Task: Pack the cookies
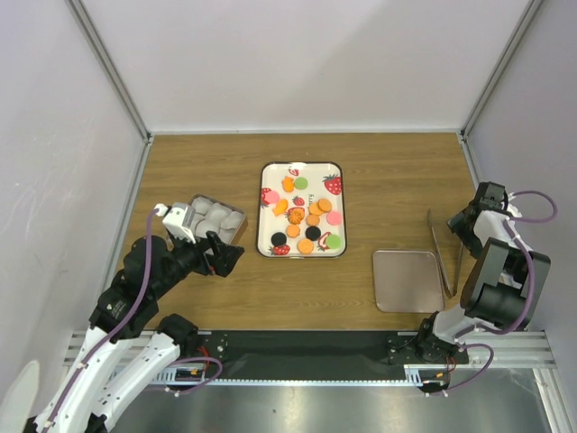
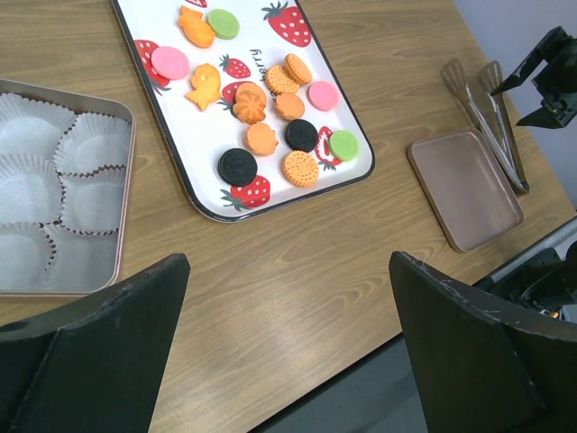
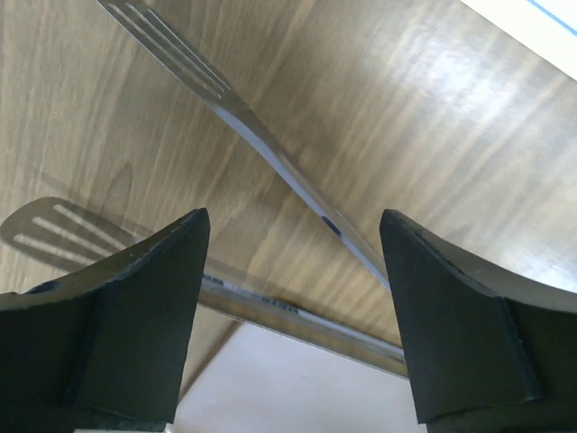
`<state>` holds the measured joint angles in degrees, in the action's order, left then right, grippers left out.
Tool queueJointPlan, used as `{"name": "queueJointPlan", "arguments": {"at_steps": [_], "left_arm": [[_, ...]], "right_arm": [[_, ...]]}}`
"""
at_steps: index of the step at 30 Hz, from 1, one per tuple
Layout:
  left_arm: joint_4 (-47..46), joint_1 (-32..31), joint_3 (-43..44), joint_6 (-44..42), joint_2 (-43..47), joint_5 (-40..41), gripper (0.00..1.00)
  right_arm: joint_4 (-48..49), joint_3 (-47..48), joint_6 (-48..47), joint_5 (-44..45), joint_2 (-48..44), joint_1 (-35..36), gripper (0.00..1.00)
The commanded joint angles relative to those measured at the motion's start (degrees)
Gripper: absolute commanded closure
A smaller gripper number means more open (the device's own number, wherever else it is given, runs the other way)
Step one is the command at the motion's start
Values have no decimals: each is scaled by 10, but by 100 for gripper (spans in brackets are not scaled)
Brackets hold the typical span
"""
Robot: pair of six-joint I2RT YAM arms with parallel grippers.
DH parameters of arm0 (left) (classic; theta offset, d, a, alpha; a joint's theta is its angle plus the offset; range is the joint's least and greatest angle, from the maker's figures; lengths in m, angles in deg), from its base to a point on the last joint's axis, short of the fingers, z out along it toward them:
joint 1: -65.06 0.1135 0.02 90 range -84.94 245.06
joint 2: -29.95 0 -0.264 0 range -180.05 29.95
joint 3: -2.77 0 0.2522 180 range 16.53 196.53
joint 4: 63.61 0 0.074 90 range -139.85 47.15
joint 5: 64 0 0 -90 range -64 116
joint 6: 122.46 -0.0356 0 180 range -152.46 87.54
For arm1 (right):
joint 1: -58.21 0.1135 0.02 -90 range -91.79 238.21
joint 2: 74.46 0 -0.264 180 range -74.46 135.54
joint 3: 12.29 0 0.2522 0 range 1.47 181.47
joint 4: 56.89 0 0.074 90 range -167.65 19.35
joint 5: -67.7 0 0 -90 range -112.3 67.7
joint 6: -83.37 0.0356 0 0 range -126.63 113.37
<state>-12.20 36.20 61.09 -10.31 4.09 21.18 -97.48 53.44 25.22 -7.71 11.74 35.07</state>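
Since every one of the cookies (image 2: 250, 101) lies on the strawberry-printed tray (image 2: 180, 126) and none sits in a paper cup (image 2: 90, 144), the packing looks not yet begun. The orange, pink, green and black biscuits are scattered loosely over the middle of the tray, a few orange ones overlapping. The metal tin (image 2: 123, 207) just to the tray's left holds only its white fluted liners, and its flat lid (image 2: 464, 185) rests apart on the wooden surface (image 2: 297, 262) to the tray's right. All the transfers and the closing remain to be done. A pair of slotted tongs (image 3: 270, 162) lies beside the lid, partly over its far edge. The right tool (image 3: 293, 271) hangs directly above them, pointing down, its fingers spread wide with one tong arm running between them, gripping nothing; I judge it is lining up to pick them up. The left tool (image 2: 288, 343) hovers near the tin's near corner, angled toward the tray, likewise spread wide and empty.
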Motion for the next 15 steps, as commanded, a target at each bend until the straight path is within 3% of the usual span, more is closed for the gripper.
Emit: {"name": "queueJointPlan", "arguments": {"at_steps": [1,15], "left_arm": [[-23,-3,-3,-13,-3,-13,0],[-21,-4,-3,-11,-14,-7,0]], "right_arm": [[46,-7,2,-12,19,-1,20],[60,2,0,17,89,4,41]]}}
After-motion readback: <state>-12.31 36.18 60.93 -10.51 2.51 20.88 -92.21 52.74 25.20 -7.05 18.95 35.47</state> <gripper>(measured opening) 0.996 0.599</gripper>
